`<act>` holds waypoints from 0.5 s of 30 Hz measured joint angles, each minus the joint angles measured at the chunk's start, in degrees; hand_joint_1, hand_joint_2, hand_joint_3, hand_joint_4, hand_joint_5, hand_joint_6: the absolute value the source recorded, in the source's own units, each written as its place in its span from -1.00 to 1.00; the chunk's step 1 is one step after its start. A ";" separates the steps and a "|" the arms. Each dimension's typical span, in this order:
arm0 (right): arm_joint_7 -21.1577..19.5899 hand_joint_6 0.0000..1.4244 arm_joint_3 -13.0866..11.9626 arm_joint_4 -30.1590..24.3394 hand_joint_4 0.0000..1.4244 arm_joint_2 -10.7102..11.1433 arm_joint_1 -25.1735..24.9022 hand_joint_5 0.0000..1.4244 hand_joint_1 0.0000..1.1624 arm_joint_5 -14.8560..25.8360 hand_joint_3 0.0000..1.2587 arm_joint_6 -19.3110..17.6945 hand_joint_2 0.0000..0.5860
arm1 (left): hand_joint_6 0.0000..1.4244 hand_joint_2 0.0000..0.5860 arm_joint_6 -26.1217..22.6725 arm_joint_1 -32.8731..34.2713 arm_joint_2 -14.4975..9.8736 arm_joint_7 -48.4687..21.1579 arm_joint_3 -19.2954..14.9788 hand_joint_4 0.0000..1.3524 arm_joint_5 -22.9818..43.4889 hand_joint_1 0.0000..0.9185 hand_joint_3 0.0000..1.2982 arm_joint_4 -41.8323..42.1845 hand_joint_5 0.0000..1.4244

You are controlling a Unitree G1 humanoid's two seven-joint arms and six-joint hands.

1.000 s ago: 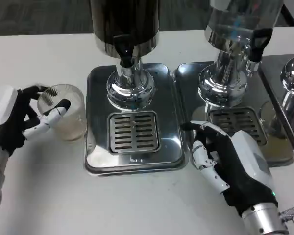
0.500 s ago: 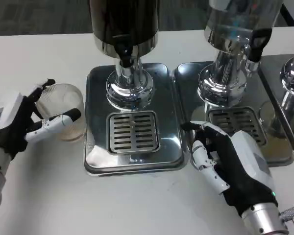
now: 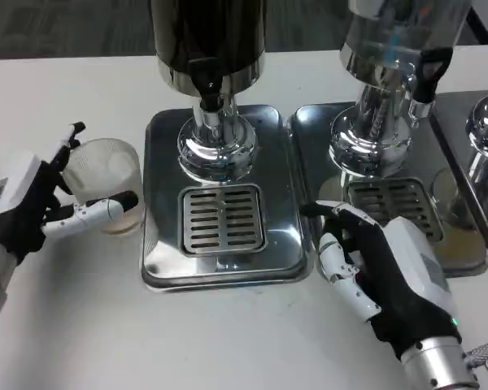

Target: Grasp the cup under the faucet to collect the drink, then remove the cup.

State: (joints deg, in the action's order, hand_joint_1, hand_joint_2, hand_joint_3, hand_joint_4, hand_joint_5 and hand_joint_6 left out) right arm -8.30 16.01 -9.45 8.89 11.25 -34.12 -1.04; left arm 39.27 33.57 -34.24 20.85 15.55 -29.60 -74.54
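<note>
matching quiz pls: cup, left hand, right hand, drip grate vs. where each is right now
Things:
1. cup
2. left hand
3. right hand
4. drip grate

Places:
A. below the dark dispenser's faucet, in the steel tray
B. on the white table, left of the tray
C. at the front corner of the second tray
D. fingers spread around the cup

Pairs: 1-B, 2-D, 3-C, 4-A

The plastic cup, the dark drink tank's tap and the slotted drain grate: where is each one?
plastic cup [image 3: 106, 175], head view, on its clear side wall.
tap [image 3: 209, 91], head view, on the black spout.
drain grate [image 3: 223, 218], head view, middle of the slots.
</note>
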 measured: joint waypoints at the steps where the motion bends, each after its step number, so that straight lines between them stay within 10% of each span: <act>1: 0.00 -0.43 0.00 0.00 -0.66 0.00 0.00 -0.62 -0.90 0.03 -0.45 0.00 0.89 | 0.05 -0.88 -0.01 0.05 -0.03 0.01 0.17 -0.76 0.00 -0.48 -0.87 0.00 -0.25; 15: 0.02 -0.41 -0.01 -0.07 -0.66 0.01 0.26 -0.62 -0.90 0.75 -0.45 0.00 0.89 | 0.73 -0.43 0.14 -0.18 -0.01 4.57 1.16 -0.23 -0.50 -0.23 -0.37 0.00 0.27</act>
State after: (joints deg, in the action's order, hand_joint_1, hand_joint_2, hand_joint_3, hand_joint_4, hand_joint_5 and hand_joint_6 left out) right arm -8.28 16.01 -9.52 8.90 11.51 -33.37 -1.04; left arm 39.42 33.39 -34.26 25.42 16.71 -30.10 -74.54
